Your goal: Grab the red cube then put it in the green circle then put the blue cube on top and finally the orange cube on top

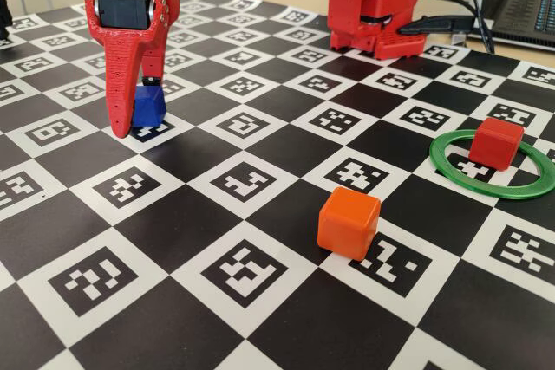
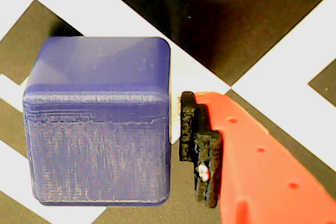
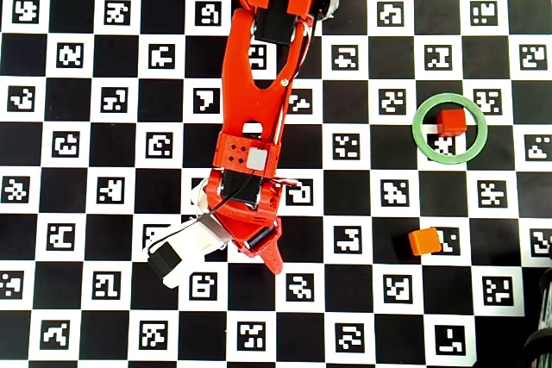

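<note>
Blue cube (image 1: 150,105) sits on the checkered tabletop (image 1: 260,301) at the tips of the red fingers (image 1: 132,119), partly hidden behind the long fixed finger in the fixed view. In the wrist view the blue cube (image 2: 100,124) fills the left half of the frame, with one red finger and its black pad (image 2: 197,150) just beside the cube's right face; a thin gap of tabletop shows between pad and cube, so that finger is apart from it. The second finger is out of frame in this view, and whether the fingers are spread or closed on the cube cannot be told. In the overhead view the arm (image 3: 259,101) reaches down the middle of the board and hides the cube beneath the wrist.

Orange cube (image 1: 349,223) rests alone on the tabletop, well apart from the fingers, toward the right and nearer the camera in the fixed view; in the overhead view the orange cube (image 3: 423,240) lies below the ring.

Red cube (image 1: 496,143) stands inside the green circle (image 1: 451,175), farthest from the fingers at the right edge of the fixed view. In the overhead view the red cube (image 3: 450,121) sits within the green circle (image 3: 419,122), toward its upper part.
</note>
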{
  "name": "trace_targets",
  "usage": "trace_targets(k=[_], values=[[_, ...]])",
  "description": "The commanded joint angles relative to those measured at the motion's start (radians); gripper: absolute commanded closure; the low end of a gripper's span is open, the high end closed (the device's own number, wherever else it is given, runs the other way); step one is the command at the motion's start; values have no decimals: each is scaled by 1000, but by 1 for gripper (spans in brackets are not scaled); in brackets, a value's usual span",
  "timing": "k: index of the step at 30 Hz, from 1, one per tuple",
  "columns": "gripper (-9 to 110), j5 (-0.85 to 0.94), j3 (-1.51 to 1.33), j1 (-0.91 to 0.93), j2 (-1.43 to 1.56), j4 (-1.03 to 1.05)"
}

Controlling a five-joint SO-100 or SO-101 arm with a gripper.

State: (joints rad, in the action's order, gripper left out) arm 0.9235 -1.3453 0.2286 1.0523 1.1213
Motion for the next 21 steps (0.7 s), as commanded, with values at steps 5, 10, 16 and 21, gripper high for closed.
trace_targets(k=[5, 10, 16, 21], values=[[58, -31, 66, -2, 54, -32], [65, -25, 60, -2, 58, -32], [78, -28, 52, -3, 58, -38], [88, -20, 52, -6, 58, -29]])
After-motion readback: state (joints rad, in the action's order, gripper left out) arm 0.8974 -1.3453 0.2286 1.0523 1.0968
